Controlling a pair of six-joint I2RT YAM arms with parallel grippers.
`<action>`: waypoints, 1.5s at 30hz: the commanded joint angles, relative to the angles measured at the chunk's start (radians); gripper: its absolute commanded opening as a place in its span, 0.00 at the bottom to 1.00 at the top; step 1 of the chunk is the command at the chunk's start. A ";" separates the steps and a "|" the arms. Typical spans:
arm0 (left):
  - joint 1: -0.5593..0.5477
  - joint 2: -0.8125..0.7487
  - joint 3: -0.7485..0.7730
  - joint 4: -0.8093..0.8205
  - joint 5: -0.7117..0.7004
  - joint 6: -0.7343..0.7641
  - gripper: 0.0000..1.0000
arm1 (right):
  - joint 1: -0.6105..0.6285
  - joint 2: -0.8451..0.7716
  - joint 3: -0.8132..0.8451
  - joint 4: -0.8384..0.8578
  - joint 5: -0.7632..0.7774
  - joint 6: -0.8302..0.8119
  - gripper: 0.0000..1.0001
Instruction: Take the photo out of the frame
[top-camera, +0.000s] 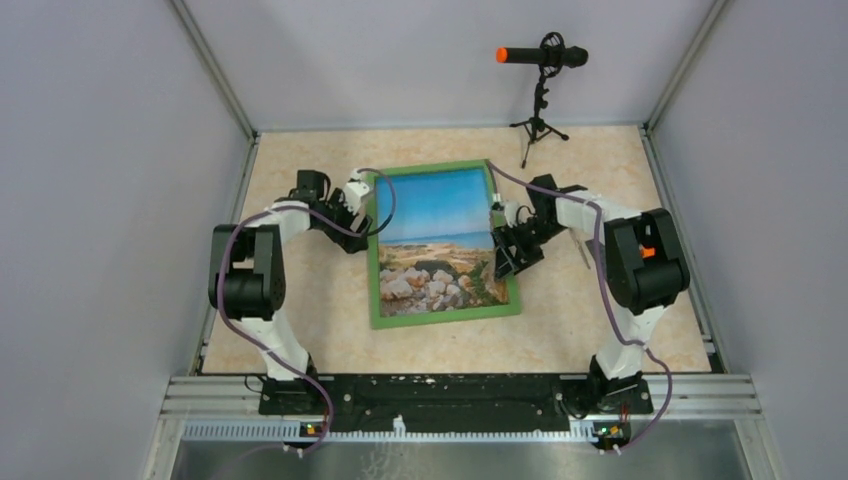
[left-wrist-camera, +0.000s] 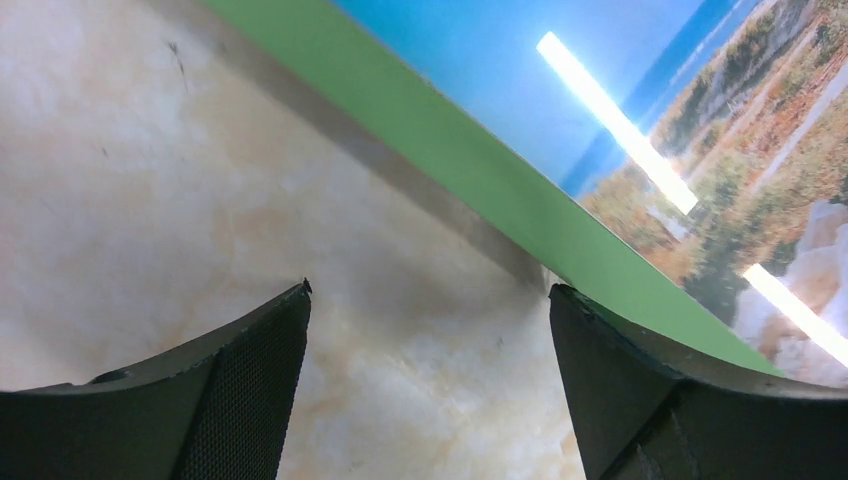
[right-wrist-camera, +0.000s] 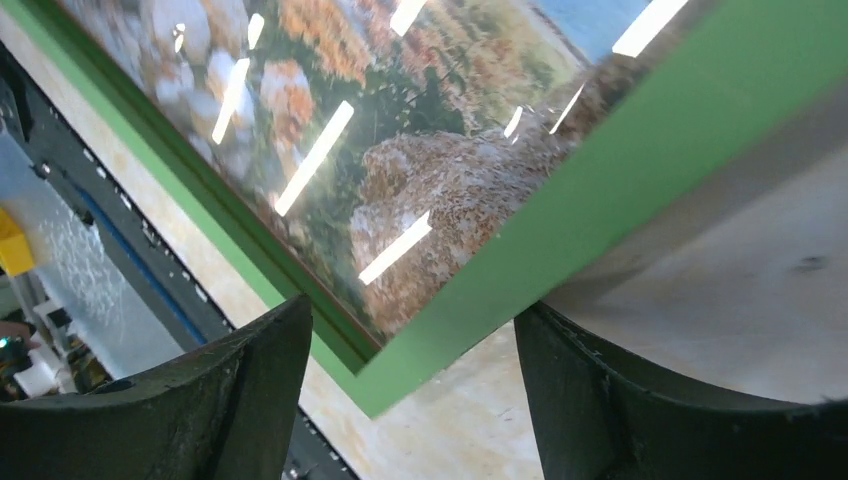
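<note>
Left gripper (top-camera: 360, 208) stood with its jaws wide apart at the left edge of the frame (top-camera: 445, 317), about midway along, holding nothing. One jaw was just beside the green border. The right gripper (top-camera: 506, 250) had its jaws apart too, astride the frame's right edge close to the near corner, with the border between them unclamped. The photo (top-camera: 436, 235) sat in the frame, face up, sky at the far end and rocks at the near end. Frame and photo lay slightly askew near the middle of the table (top-camera: 590, 335), between the two arms. A microphone (top-camera: 545, 57) on a small tripod (top-camera: 538, 125) stood by the far right corner, well apart.
</note>
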 joint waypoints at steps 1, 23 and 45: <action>-0.088 0.077 0.035 -0.010 0.074 -0.100 0.93 | 0.095 -0.019 -0.057 -0.034 -0.036 0.023 0.73; -0.195 -0.252 -0.318 -0.084 0.015 0.002 0.92 | 0.097 -0.071 -0.149 0.015 0.135 0.023 0.72; -0.408 -0.458 -0.167 -0.303 -0.103 -0.052 0.93 | 0.006 -0.090 -0.077 -0.029 0.076 0.029 0.72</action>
